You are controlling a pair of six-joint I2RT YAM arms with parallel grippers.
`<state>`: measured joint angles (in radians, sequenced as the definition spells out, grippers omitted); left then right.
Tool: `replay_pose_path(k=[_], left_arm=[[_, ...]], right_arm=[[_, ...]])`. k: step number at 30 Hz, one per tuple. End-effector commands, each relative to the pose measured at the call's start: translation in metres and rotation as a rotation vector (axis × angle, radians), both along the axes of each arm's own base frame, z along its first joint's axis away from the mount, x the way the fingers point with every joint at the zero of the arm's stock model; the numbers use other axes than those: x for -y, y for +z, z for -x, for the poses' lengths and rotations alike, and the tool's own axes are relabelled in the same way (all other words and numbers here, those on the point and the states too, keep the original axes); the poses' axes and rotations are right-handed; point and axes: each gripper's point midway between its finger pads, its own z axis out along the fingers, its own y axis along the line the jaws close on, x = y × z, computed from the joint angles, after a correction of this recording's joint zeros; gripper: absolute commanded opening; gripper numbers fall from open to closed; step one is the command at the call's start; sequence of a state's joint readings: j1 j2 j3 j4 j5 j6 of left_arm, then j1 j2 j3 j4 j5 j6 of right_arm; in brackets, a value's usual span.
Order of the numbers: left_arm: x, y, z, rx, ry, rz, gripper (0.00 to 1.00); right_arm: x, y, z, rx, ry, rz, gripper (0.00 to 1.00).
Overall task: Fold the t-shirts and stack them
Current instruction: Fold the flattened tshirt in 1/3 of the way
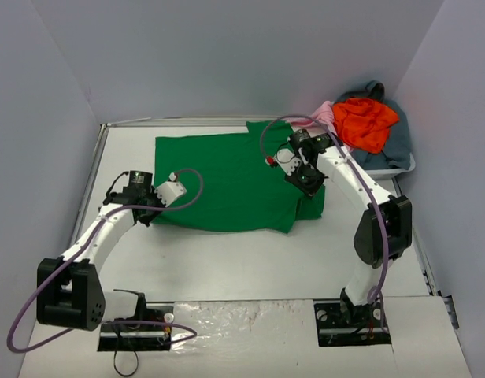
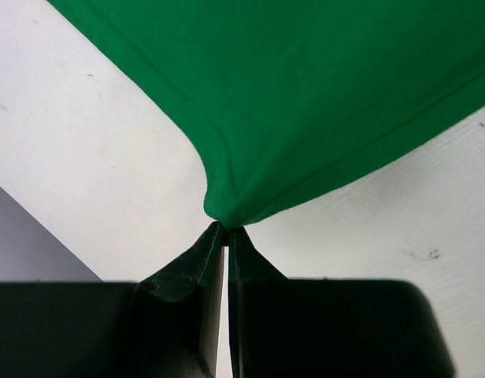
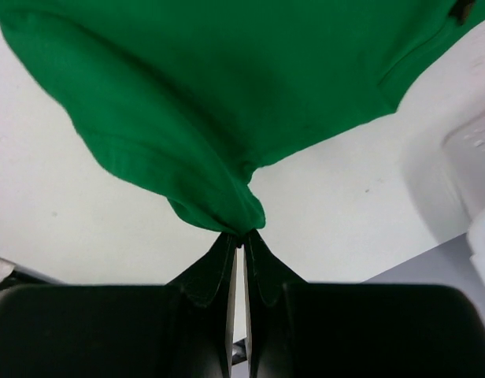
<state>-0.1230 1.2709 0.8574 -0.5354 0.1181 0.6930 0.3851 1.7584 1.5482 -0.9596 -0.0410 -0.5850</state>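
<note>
The green t-shirt (image 1: pixel 227 177) lies spread mostly flat on the table (image 1: pixel 227 264), stretched between the two hands. The left gripper (image 2: pixel 227 230) has its fingers pressed together on a hemmed corner. Only the very tip of the cloth is caught there, and the rest fans out ahead of it. The right gripper (image 3: pixel 241 235) pinches a bunched fold on the opposite side, with more cloth gathered just beyond its tips.

The left hold looks thin to me. If the arms lift or pull apart, that corner could slide free and the shirt would drop on that side. The right hand's bunch may take in more than one layer, so a lift could drag a sleeve along and leave the fold crooked.

Just past the right gripper, on its outer side, sits the white tub (image 1: pixel 388 168) heaped with an orange-red shirt (image 1: pixel 365 122), a grey-blue one (image 1: pixel 396 142) and a pale pink one (image 1: pixel 325 112). A wide swing that way could snag them.
</note>
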Motion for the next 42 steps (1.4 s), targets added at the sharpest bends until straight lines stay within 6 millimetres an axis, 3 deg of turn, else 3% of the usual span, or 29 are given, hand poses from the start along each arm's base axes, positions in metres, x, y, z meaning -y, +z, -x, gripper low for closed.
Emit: replay_pose_path(k=[1,7,14,24,34,42], left_arm=[[-0.004,0.022,-0.022,0.068,0.033,-0.006,0.02],[-0.006,0.025,-0.035,0.08,0.034,-0.026,0.02],[-0.007,0.024,-0.052,0.077,0.038,-0.032,0.03],[-0.02,0.014,-0.084,0.045,0.056,-0.055,0.02],[-0.022,-0.007,-0.111,-0.014,0.042,-0.062,0.02],[-0.023,-0.026,-0.116,-0.07,0.029,-0.081,0.02]], right_arm=[[0.001,0.015,-0.015,0.028,-0.004,0.02,0.0],[-0.012,0.027,-0.051,0.094,-0.018,0.0,0.0],[-0.021,0.025,-0.096,0.151,-0.038,0.029,0.0],[-0.029,0.005,-0.146,0.181,-0.032,0.051,0.0],[-0.032,-0.03,-0.174,0.165,-0.019,0.062,0.0],[-0.032,-0.053,-0.183,0.154,-0.026,0.067,0.0]])
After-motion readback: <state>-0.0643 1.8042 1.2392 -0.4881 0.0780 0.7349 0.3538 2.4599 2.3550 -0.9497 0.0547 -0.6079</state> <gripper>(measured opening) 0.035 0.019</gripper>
